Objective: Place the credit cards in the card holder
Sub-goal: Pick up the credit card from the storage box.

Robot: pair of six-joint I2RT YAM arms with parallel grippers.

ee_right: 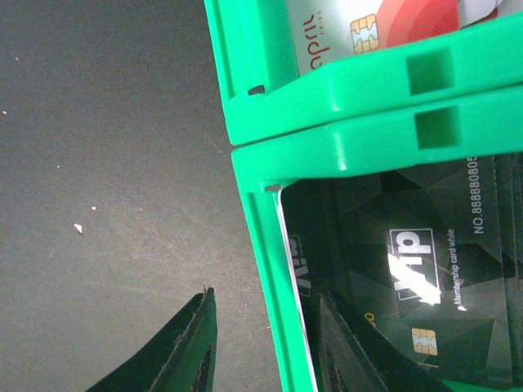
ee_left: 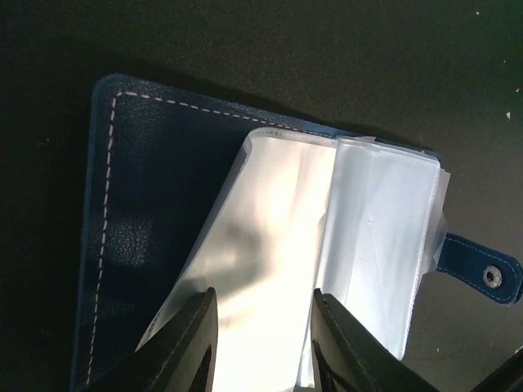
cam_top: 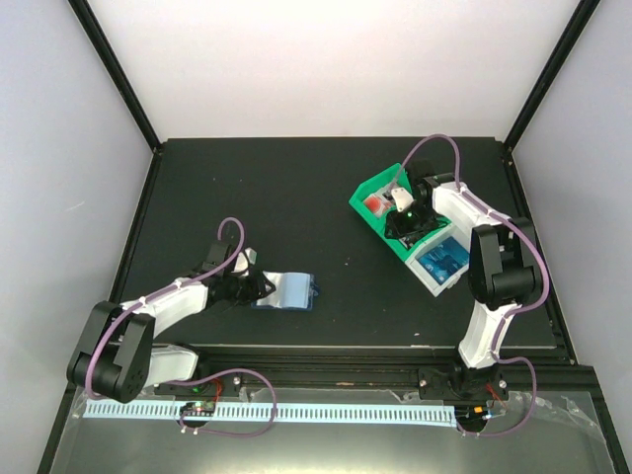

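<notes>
The card holder point(cam_top: 286, 292) lies open on the black table, its navy cover point(ee_left: 139, 204) flat and its clear sleeves point(ee_left: 286, 220) fanned up. The snap tab point(ee_left: 482, 273) sticks out at the right. My left gripper point(cam_top: 253, 286) is at its left edge, open, with a lifted sleeve between the fingers point(ee_left: 196, 339). A blue credit card point(cam_top: 446, 259) lies in a white bin. My right gripper point(cam_top: 403, 219) is open astride a green bin wall point(ee_right: 282, 310): one finger outside over the table, the other inside over a black VIP card point(ee_right: 409, 269).
Green compartment bins point(cam_top: 380, 225) stand at the right rear, joined to the white bin point(cam_top: 428, 282). The far green bin holds a red-and-white card point(ee_right: 368, 33). Black frame posts rise at the table's back corners.
</notes>
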